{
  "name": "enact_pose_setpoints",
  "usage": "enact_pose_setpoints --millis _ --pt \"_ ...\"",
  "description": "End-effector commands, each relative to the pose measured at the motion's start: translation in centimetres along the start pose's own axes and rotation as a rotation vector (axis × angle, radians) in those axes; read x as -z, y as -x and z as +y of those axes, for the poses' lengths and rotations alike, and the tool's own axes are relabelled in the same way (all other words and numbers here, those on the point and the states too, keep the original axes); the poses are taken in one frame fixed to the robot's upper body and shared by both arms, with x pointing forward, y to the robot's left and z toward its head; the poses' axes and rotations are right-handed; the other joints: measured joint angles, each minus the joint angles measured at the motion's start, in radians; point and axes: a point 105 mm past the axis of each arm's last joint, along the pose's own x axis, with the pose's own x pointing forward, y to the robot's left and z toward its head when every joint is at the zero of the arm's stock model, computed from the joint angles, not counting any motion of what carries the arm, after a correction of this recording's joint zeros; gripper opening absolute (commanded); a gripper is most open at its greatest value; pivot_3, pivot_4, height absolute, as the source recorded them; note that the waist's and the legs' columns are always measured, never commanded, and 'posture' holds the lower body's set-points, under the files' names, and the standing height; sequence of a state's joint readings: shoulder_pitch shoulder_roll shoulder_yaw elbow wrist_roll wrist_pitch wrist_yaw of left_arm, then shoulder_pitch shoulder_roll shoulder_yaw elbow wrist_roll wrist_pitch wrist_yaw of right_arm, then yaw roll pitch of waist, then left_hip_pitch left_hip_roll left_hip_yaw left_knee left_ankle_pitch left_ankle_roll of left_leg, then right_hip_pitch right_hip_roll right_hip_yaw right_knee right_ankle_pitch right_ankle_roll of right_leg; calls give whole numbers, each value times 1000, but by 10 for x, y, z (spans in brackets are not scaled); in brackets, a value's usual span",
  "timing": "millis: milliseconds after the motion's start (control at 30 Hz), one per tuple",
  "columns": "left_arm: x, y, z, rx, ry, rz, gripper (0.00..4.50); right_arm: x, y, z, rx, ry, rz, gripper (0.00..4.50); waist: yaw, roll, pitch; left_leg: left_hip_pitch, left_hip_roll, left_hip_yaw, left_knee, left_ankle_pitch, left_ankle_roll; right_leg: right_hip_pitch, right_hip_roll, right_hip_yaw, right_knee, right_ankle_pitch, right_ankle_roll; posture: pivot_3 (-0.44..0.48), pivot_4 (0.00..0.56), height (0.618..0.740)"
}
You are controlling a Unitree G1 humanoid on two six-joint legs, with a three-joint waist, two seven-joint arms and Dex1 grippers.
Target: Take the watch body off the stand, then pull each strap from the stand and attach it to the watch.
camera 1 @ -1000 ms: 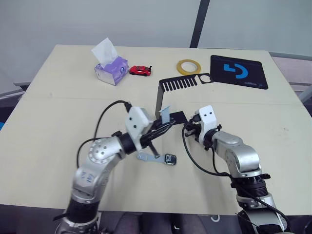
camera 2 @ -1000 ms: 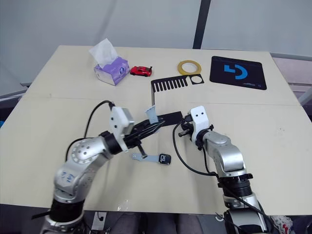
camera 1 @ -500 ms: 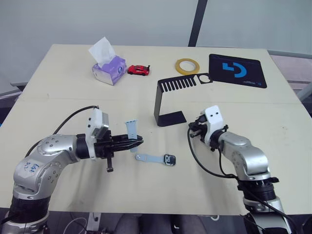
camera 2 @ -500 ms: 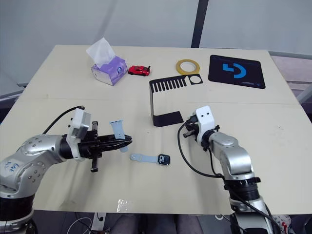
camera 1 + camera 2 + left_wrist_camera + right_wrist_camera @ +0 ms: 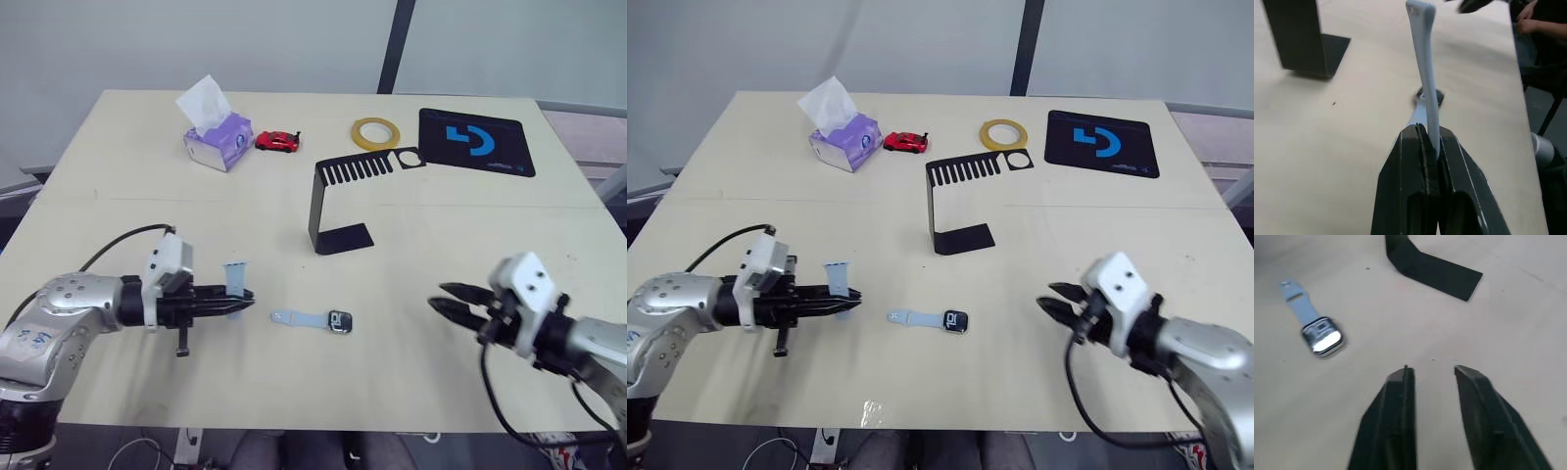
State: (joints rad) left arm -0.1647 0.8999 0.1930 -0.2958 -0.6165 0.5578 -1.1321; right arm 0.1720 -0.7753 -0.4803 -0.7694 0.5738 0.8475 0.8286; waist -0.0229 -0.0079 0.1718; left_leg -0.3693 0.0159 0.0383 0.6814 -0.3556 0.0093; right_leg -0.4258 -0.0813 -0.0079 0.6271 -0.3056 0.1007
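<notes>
Pale grey-blue strap point(image 5: 235, 277) stands clamped in left gripper point(image 5: 238, 306) jaws. Watch body point(image 5: 341, 320) with second strap point(image 5: 299, 317) lies on table point(image 5: 411, 225). Right gripper point(image 5: 449, 298) jaws apart. Stand point(image 5: 338, 196) upright behind.

I see even, bright overhead light on the table point(image 5: 118, 176) — shadows are soft and short, the darkest lying beside the stand point(image 5: 338, 201). No glare on the table around it. My wrist views are softer — the strap point(image 5: 1425, 73) blurs toward its tip, and the watch body point(image 5: 1322, 337) looks smeared.
</notes>
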Motion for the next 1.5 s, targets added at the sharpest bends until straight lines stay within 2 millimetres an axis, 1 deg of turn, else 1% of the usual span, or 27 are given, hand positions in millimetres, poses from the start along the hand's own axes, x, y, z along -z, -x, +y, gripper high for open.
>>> enact_pose_setpoints --millis 33,100,133,300,500,633,800,967,1100,1300,1433,1500 --pt "-1 21 7 -40 -70 40 0 -13 24 8 -18 64 -39 3387 -3 0 0 0 0 0 0 0 0 0 0 0 0 0 0 0 150 738" --pt "-2 26 9 -37 -80 54 0 -11 33 8 -3 55 -34 4336 -2 0 0 1 0 0 0 0 0 0 0 0 0 0 0 0 150 738" --pt "-3 27 8 -23 -87 62 0 -10 36 9 1 53 -31 4429 -1 0 0 1 0 0 0 0 0 1 0 0 0 0 0 0 150 738" --pt "-5 23 7 34 -122 76 0 -7 37 14 -5 58 -23 4429 -1 0 0 1 0 0 0 0 0 1 -1 1 0 0 0 0 150 738" --pt "-14 11 6 74 -140 46 0 -11 32 18 -9 61 -49 4429 -2 0 0 1 0 0 0 0 0 1 0 1 1 0 0 0 150 738" --pt "-17 1 0 119 -140 26 0 -17 28 24 -35 37 -90 4429 -1 0 0 1 0 0 1 0 0 0 0 1 2 0 0 0 150 738" --pt "-26 -20 -13 218 -145 -26 0 -35 17 35 -129 -23 -189 4429 1 0 0 1 -1 0 1 0 -1 1 0 1 3 0 0 0 150 738" --pt "-47 -54 -24 346 -152 -131 0 -67 -5 48 -277 -110 -355 4429 0 -1 0 1 -1 0 3 1 -1 1 1 1 6 0 1 0 150 738" --pt "-58 -78 -32 413 -162 -197 0 -87 -18 55 -333 -176 -440 4429 0 -1 0 1 -1 0 3 1 -1 0 1 0 8 0 1 0 150 738" --pt "-68 -106 -42 458 -159 -286 0 -103 -35 62 -361 -235 -503 4429 2 -1 0 0 -1 0 5 1 -1 0 1 0 8 0 1 0 150 738" --pt "-76 -121 -45 467 -151 -336 0 -109 -42 65 -364 -265 -528 4429 2 -1 0 0 -1 0 5 1 -1 0 1 0 8 0 1 0 150 738" --pt "-80 -126 -46 469 -148 -355 0 -111 -44 66 -361 -279 -539 4429 3 -1 0 -1 -1 0 5 1 -1 0 1 0 9 0 1 0 150 738"
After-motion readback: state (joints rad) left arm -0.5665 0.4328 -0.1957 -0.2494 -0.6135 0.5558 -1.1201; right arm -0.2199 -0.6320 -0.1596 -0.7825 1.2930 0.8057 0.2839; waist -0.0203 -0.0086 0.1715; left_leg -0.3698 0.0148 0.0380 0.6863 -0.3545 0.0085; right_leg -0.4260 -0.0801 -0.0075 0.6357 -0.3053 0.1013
